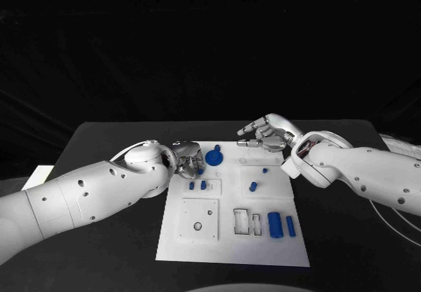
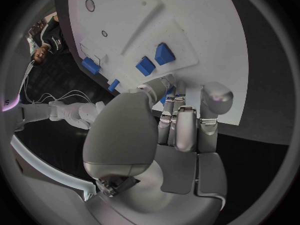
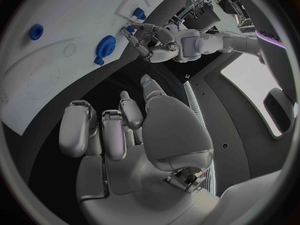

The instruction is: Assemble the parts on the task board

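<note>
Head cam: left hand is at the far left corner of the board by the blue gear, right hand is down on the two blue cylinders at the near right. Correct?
Not quite. The left hand is by the blue gear at the task board's far left, but the right hand hovers at the far right edge, holding nothing. The two blue cylinders lie untouched, as the head view shows.

A robotics lab or test room, set up as a staged workbench. A black table (image 1: 105, 137) stands before a black curtain (image 1: 210, 55) that closes off the background. In the middle of the table lies a white task board (image 1: 230, 249) with cut-out slots and small blue parts (image 1: 275, 224), a bench rig for practice and not a household thing.
</note>
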Tool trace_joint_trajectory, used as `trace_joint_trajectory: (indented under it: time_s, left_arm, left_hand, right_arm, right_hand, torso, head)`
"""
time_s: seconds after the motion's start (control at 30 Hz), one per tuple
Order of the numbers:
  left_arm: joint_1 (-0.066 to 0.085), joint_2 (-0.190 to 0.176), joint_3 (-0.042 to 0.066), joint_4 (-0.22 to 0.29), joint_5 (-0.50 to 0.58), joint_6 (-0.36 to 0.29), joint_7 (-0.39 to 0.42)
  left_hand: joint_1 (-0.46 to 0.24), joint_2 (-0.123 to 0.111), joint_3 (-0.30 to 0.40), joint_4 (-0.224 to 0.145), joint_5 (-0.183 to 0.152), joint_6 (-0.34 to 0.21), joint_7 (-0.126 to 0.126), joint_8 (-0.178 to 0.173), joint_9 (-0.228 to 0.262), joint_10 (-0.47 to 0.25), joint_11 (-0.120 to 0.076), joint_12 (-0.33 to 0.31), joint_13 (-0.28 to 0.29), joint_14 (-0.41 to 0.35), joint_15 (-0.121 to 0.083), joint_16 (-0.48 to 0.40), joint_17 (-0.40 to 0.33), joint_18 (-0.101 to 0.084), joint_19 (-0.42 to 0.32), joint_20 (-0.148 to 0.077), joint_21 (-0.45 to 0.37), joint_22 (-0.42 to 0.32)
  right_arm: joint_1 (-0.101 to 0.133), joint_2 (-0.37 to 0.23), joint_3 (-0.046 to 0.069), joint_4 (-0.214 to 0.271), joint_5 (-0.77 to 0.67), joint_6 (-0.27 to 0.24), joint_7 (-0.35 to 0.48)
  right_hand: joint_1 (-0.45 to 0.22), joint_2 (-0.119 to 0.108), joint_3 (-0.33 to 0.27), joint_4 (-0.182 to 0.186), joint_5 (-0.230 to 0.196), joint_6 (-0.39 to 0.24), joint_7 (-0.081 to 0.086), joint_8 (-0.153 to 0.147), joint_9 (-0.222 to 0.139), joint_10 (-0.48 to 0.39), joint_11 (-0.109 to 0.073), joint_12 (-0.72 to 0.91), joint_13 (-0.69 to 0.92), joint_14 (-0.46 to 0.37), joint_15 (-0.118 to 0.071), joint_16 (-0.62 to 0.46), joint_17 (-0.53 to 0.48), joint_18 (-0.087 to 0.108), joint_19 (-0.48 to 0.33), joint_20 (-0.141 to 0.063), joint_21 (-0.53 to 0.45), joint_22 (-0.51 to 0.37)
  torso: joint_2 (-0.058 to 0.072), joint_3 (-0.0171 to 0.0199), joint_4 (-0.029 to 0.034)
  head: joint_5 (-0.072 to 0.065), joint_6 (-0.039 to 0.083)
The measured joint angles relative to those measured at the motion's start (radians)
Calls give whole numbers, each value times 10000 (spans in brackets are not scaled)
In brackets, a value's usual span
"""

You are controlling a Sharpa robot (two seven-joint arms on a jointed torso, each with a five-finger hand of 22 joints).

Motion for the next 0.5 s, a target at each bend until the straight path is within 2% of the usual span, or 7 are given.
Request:
trace_joint_trajectory:
  time_s: [0.23,0.5]
  left_arm:
    - [1,0,2,0,0,17,-2]
    - [0,-24,7,12,8,18,-2]
  left_hand:
    - [-38,-38,0,0,0,-56,54,-78,-16,-50,49,-109,-22,0,0,0,-47,0,0,0,0,-1]
    - [-92,-92,84,-21,0,-525,124,-428,-69,-195,115,-282,-30,-3,74,0,-96,1,38,37,0,14]
  right_arm:
    - [0,-1,0,0,0,17,0]
    - [-2,-1,0,-8,1,28,0]
  right_hand:
    - [0,0,0,0,0,0,0,0,0,0,0,0,-1,0,0,0,3,1,0,0,0,0]
    - [0,0,0,0,0,0,0,0,0,0,0,0,-1,0,0,0,2,0,0,0,0,0]
  torso:
    - [-4,0,6]
    - [-7,0,4]
  head:
    - [1,-7]
    - [1,-10]
